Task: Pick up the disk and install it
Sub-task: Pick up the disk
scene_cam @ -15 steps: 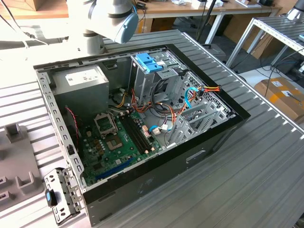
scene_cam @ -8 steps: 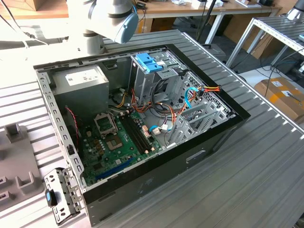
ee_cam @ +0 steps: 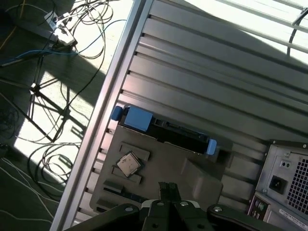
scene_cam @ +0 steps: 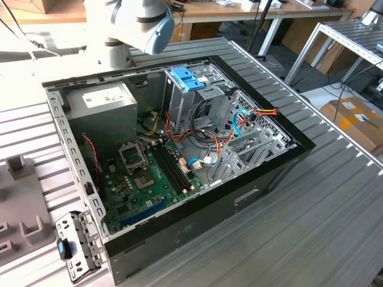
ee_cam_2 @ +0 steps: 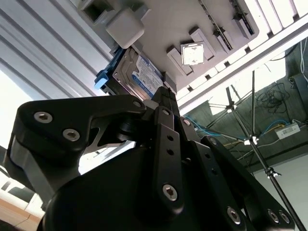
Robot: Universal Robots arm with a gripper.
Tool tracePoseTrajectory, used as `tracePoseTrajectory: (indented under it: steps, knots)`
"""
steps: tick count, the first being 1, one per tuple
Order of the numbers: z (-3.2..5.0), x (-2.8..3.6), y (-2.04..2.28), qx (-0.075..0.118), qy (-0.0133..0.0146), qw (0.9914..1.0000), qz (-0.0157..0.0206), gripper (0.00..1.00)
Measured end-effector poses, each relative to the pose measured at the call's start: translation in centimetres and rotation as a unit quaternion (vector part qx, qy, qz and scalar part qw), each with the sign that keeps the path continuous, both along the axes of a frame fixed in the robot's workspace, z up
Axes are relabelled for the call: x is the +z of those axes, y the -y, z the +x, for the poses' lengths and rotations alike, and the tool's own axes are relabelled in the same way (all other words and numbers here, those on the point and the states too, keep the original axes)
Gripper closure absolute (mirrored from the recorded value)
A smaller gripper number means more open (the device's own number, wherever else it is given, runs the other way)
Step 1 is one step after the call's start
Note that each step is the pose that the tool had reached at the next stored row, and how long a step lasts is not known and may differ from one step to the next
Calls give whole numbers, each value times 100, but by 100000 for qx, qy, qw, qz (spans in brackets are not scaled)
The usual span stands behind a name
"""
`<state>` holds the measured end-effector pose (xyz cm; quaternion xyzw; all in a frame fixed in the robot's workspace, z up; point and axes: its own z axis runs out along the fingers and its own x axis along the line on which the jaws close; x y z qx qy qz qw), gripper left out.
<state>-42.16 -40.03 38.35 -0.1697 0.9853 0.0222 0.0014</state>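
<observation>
While disk [ee_cam: 173,134] sits in grey fixture plate, cables [ee_cam: 91,19] litter floor [ee_cam: 24,202].

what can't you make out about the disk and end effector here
second wrist view: the end effector, shut, covers the near end of the disk
first wrist view: the disk is a thin strip in the grey fixture plate; how it is seated cannot be told
exterior view: the arm is cut off by the top edge
exterior view: metal walls hide the inside of the drive cage

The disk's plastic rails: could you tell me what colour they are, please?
Bright blue; the disk shows them best in the first wrist view.
</observation>
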Motion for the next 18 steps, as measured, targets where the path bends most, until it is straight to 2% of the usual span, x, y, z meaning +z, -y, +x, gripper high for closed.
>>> tracePoseTrajectory:
  steps: [9,18]
  knots:
    - [0,0,0,1667,-2,99986,0,89]
    - [0,0,0,3565,0,99936,0,89]
